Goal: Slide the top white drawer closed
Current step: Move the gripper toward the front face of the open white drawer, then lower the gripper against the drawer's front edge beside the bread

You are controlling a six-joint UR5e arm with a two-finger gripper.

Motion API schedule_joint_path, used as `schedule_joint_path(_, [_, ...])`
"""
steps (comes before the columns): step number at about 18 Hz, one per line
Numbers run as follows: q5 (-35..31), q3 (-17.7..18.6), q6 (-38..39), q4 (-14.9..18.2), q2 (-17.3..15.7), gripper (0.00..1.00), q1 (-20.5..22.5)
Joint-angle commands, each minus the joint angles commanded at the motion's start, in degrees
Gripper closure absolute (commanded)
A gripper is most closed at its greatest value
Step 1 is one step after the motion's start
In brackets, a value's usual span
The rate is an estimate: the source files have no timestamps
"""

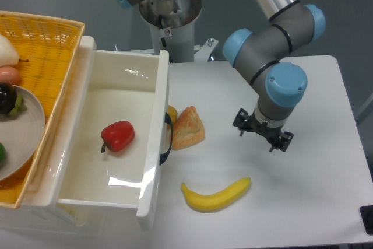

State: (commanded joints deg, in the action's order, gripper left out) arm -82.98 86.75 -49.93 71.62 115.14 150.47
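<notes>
While the top white drawer [111, 144] stands pulled well out at the left of the scene, its deep glossy tray is wide open to view, and the black curved handle [167, 139] on its front faces right toward the table's middle. Inside, a red bell pepper [118, 136] lies on the drawer floor, apart from the walls. Just right of the handle sits a wedge of bread [187, 127], very close to the drawer front, with a small yellow thing [172, 113] peeking out between the two; what it is, I cannot tell. Nearer the camera a banana [215, 195] lies on the white table [326, 202], curved ends turned up, well apart from the drawer's near corner.

Over to the gripper [263, 133]: it hangs pointing down over bare table, right of the bread and farther from the camera than the banana, touching none of them. Its dark fingers look spread apart with nothing between them, though they are small and seen from above. The yellow wicker basket [41, 39] rests at far left on top of the cabinet, with a grey plate [26, 138] and some fruit in it.
</notes>
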Motion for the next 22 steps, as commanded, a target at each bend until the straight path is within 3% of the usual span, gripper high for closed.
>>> schedule_joint_path(3, [2.37,0.0,5.88,2.46,-1.58,0.48,-0.09])
schedule_joint_path(7, [6.24,-0.18,7.65,6.33,-3.08,0.61,0.09])
schedule_joint_path(13, [13.36,-0.44,11.96,9.23,-3.43,0.85,0.35])
schedule_joint_path(22, [20.22,-1.05,16.1,10.2,-4.14,0.9,-1.41])
